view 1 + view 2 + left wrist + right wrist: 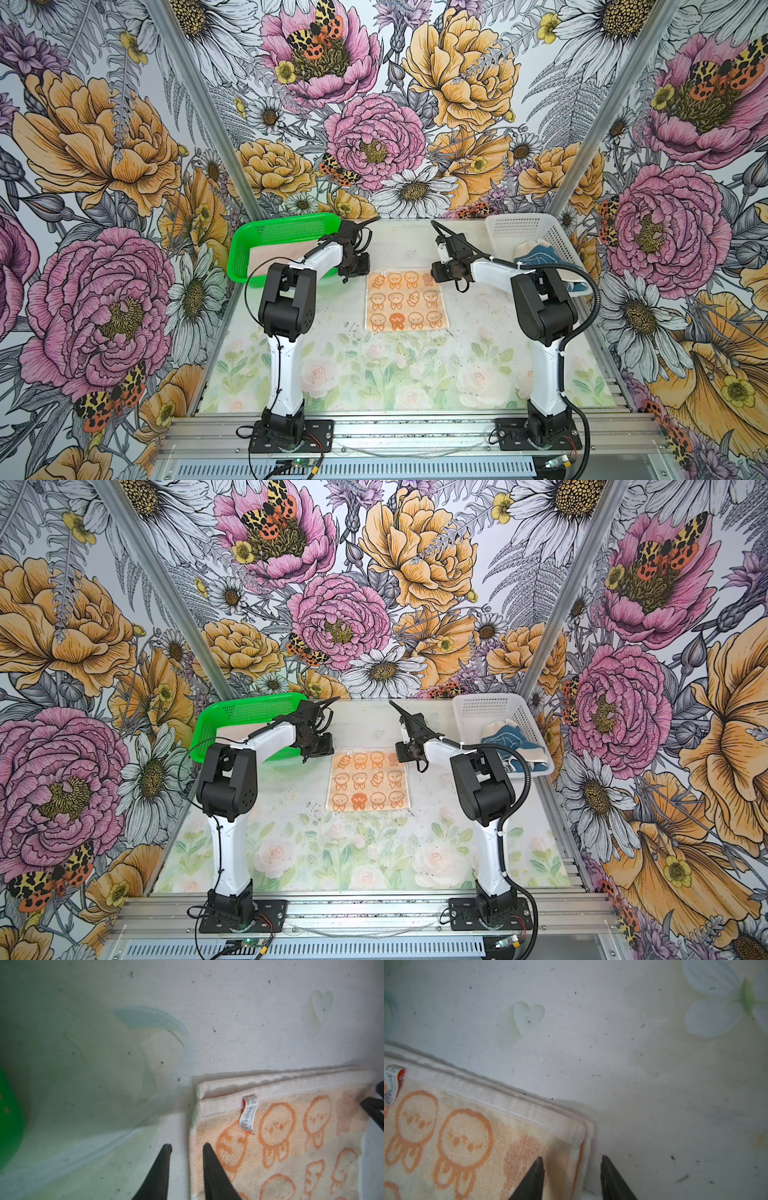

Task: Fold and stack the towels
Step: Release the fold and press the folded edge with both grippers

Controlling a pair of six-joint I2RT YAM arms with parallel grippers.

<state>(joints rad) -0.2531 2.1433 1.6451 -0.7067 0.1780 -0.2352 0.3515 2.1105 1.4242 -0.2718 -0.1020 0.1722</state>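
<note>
Folded peach terry towel with orange rabbits (406, 300) lies flat at centre of the speckled, faded floral-print table (415, 374). Left gripper (187, 1147) and right gripper (572, 1160) each straddle a far corner edge, jaws slightly apart, pinching nothing. Bold floral wallpaper (374, 124) encloses the cell.

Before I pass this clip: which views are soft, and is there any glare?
Both top views: sharp, evenly lit, no glare; peach towel crisp. Left wrist view: green basket a close, out-of-focus blur, left claw slightly soft. Right wrist view: towel weave clear, right claw dark and soft.
</note>
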